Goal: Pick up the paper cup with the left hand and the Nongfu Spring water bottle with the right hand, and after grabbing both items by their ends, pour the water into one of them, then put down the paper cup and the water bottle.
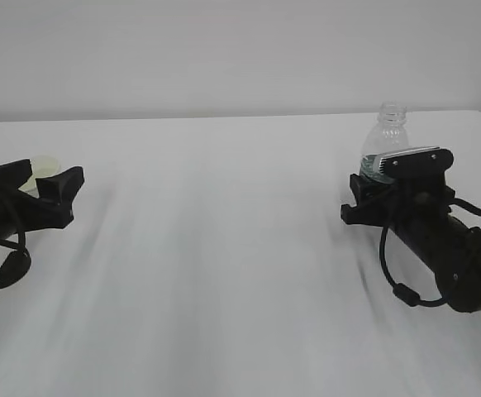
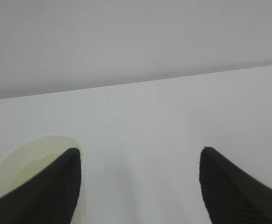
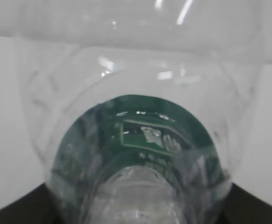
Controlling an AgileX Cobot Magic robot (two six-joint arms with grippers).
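The left claw point(image 2: 138, 186) is held spread above the bench point(image 1: 224, 215), the paper cup point(image 2: 21, 163) by its left finger, holding some water. The right claw point(image 1: 371, 192) pinches the Nongfu Spring water bottle point(image 1: 387, 141) low; withdrawing before it spreads could topple the bottle

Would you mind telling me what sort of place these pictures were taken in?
Probably a lab or test bench: a bare white table against a plain pale wall, two black robot arms, and only a paper cup and a clear water bottle laid out.
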